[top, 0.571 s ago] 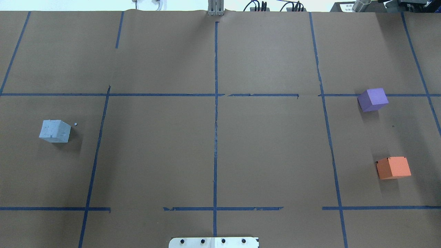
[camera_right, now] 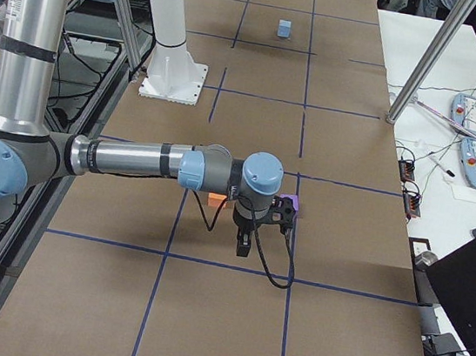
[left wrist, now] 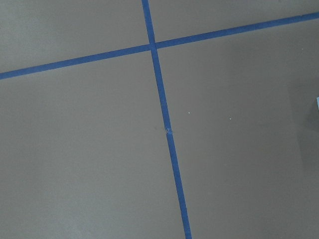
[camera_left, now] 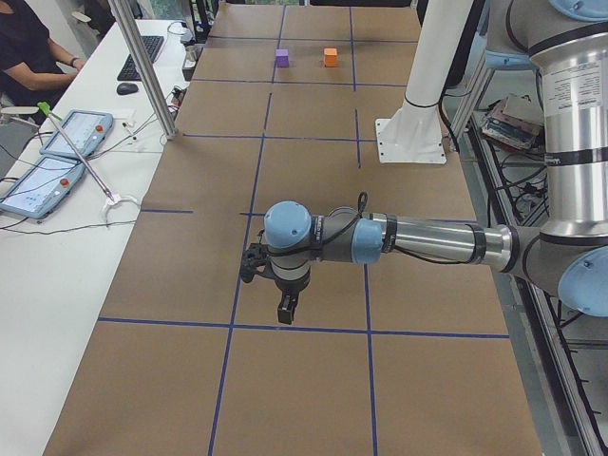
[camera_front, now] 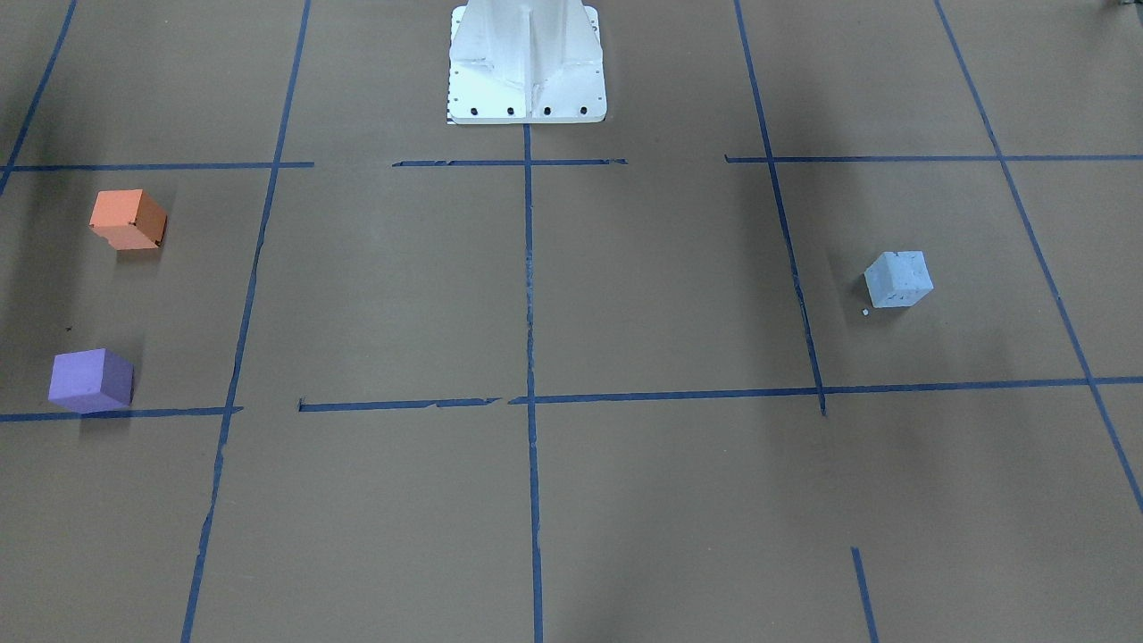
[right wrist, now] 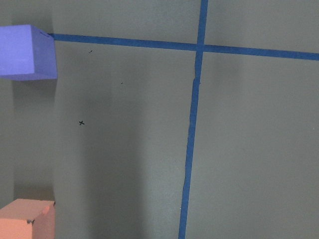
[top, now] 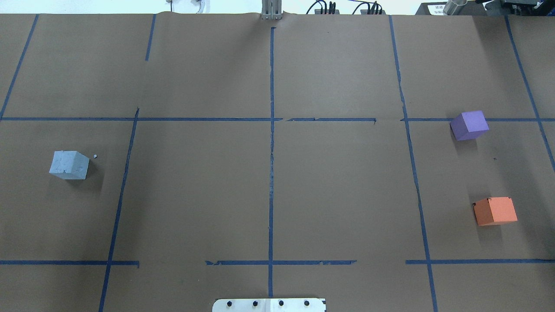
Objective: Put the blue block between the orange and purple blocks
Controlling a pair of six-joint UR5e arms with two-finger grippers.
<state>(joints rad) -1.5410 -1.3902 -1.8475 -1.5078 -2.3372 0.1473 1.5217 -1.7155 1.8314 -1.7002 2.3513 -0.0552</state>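
Observation:
The pale blue block (top: 69,165) sits on the brown table at the overhead view's left, also in the front view (camera_front: 898,279). The purple block (top: 469,125) and the orange block (top: 495,211) sit at the right, apart, with bare paper between them; both show in the right wrist view, purple (right wrist: 26,52) and orange (right wrist: 27,219). My left gripper (camera_left: 285,309) hangs above the table in the exterior left view only. My right gripper (camera_right: 244,247) hangs near the purple and orange blocks in the exterior right view only. I cannot tell whether either is open or shut.
Blue tape lines (top: 271,151) divide the brown paper into a grid. The white robot base (camera_front: 527,62) stands at the table's near edge. A small white crumb (top: 95,156) lies beside the blue block. A side desk with tablets (camera_left: 57,152) and a metal post (camera_left: 142,66) stand beyond the table.

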